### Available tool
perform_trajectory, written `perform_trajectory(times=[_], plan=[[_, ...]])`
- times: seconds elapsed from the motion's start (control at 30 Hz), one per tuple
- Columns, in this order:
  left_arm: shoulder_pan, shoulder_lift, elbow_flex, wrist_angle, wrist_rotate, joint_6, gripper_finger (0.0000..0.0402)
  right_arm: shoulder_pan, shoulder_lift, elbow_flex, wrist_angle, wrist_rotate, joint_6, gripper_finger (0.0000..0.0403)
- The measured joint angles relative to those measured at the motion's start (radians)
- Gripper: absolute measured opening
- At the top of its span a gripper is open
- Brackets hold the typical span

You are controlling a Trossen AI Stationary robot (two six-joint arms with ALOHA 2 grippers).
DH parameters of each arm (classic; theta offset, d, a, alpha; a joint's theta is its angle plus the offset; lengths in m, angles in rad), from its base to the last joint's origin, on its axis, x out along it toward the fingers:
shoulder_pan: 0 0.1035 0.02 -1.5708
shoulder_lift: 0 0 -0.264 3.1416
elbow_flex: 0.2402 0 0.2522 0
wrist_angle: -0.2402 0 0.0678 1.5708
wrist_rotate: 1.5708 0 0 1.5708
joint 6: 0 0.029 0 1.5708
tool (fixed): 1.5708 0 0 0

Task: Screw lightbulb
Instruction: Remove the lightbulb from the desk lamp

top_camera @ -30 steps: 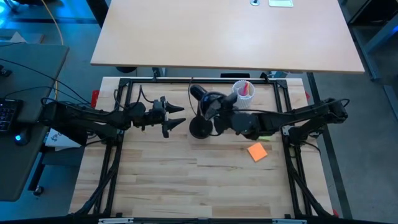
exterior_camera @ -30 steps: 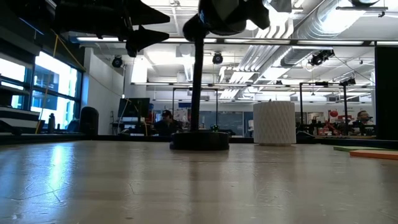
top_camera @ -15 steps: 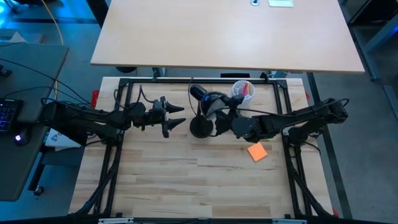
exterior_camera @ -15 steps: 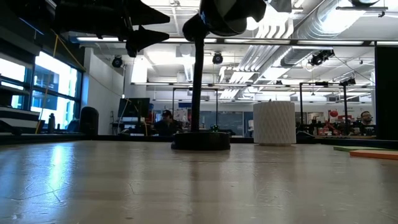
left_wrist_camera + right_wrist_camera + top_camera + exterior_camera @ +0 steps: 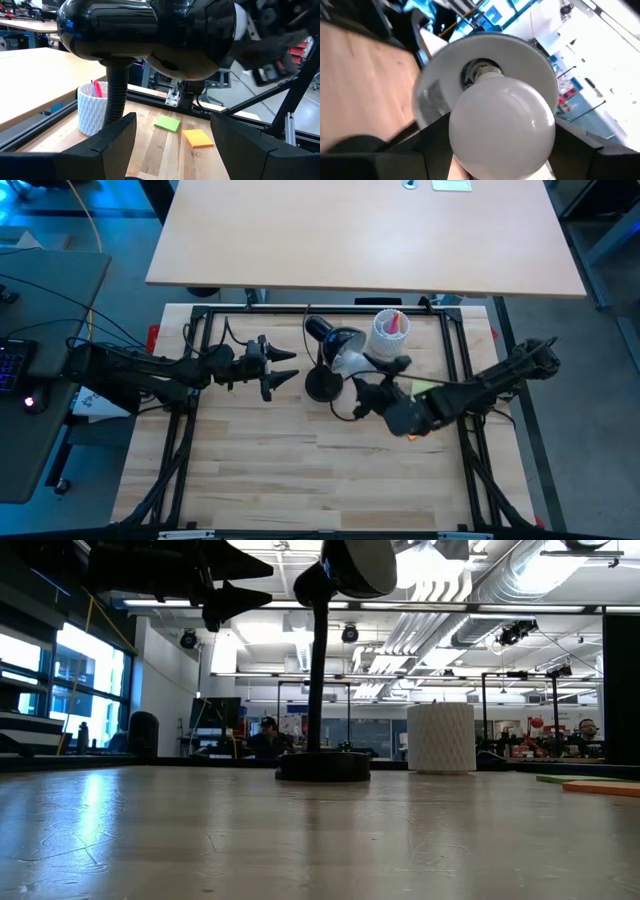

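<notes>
- We judged the step in hand to be the drawing of the lightbulb (image 5: 502,125) away from the black desk lamp (image 5: 318,680) by the right hand. The bulb's threaded base was clear of the socket at the centre of the shade (image 5: 530,60).
- The bulb was off the desk (image 5: 270,470), held by the right hand. The lamp's base stood near the middle of the far half of the desk, just beside the white ribbed cup (image 5: 390,330).
- The right hand (image 5: 372,380) was just in front of the shade's mouth. Its fingers (image 5: 395,155) held the bulb, one on each side.
- The left hand (image 5: 282,374) hung beside the lamp's stem on the other side, spread wide and holding nothing.
- In our judgement the next move called for the right hand to carry the bulb away from the lamp.
- The bulb appeared small, white, frosted and pear-shaped, with no visible fault. Its threaded metal base showed, out of the socket.
</notes>
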Motion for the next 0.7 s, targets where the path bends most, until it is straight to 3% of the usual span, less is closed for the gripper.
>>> perform_trajectory(times=[0.13,0.23,0.5,0.6,0.7], plan=[[0.0,0.0,0.0,0.0,0.0,-0.001,0.0252,0.082,0.0,0.0,-0.058,0.008,0.166,0.0253],[0.0,0.0,0.0,0.0,0.0,-0.009,0.0252,0.145,-0.007,0.0,-0.227,-0.05,0.37,0.0253],[-0.027,0.0,0.0,-0.001,0.0,-0.003,0.0252,0.199,-0.045,-0.004,-0.718,-0.517,1.052,0.0253],[-0.054,0.0,0.0,-0.005,-0.001,0.023,0.0252,0.199,-0.043,-0.098,-0.678,-0.553,1.107,0.0253],[-0.081,0.0,0.0,-0.014,-0.001,0.036,0.0252,0.19,-0.043,-0.275,-0.484,-0.668,1.108,0.0253]])
